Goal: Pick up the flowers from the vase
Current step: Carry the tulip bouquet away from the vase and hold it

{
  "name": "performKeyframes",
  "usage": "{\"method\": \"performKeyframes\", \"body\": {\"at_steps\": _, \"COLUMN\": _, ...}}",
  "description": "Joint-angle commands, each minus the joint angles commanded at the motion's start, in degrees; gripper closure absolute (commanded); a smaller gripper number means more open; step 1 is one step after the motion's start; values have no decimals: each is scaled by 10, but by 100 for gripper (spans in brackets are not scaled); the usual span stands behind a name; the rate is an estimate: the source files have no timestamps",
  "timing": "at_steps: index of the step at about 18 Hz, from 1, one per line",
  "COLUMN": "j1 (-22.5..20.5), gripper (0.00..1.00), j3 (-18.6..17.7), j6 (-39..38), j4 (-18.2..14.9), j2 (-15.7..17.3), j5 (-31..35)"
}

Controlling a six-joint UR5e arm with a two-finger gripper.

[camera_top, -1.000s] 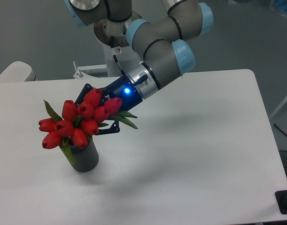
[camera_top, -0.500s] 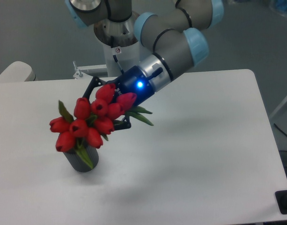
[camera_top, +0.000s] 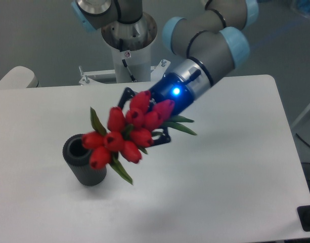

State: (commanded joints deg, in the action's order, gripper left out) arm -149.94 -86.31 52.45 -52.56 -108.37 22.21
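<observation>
The flowers [camera_top: 127,134], a tight bunch of red tulip buds with green leaves, hang in the air above the white table, just right of the vase. The vase [camera_top: 84,162] is a short dark ribbed cylinder standing upright at the left front, its round mouth open and empty. My gripper [camera_top: 144,124] reaches in from the upper right and is shut on the flowers; the buds hide most of its fingers. A blue light glows on the gripper body. The lowest leaf ends beside the vase's right side.
The white table [camera_top: 220,177] stretches right and forward of the vase. The arm's base column [camera_top: 128,50] stands at the table's back edge. A pale rounded object [camera_top: 15,78] sits off the table's back left corner.
The gripper has moved up and to the right with the flowers. The bunch has come out of the vase, whose mouth now shows empty.
</observation>
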Motion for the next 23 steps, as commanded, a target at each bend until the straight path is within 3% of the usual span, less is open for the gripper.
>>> {"method": "performKeyframes", "body": {"at_steps": 5, "j1": -11, "gripper": 100, "j3": 0, "j6": 34, "j4": -1, "j2": -2, "j5": 103}}
{"method": "performKeyframes", "body": {"at_steps": 11, "j1": 7, "gripper": 100, "j3": -3, "j6": 85, "j4": -7, "j2": -5, "j5": 255}}
{"method": "performKeyframes", "body": {"at_steps": 15, "j1": 24, "gripper": 96, "j3": 0, "j6": 111, "j4": -10, "j2": -24, "j5": 374}}
{"method": "performKeyframes", "body": {"at_steps": 18, "j1": 24, "gripper": 99, "j3": 0, "j6": 135, "j4": -14, "j2": -37, "j5": 422}}
{"method": "performKeyframes", "body": {"at_steps": 23, "j1": 34, "gripper": 99, "j3": 6, "j6": 200, "j4": -74, "j2": -52, "j5": 525}}
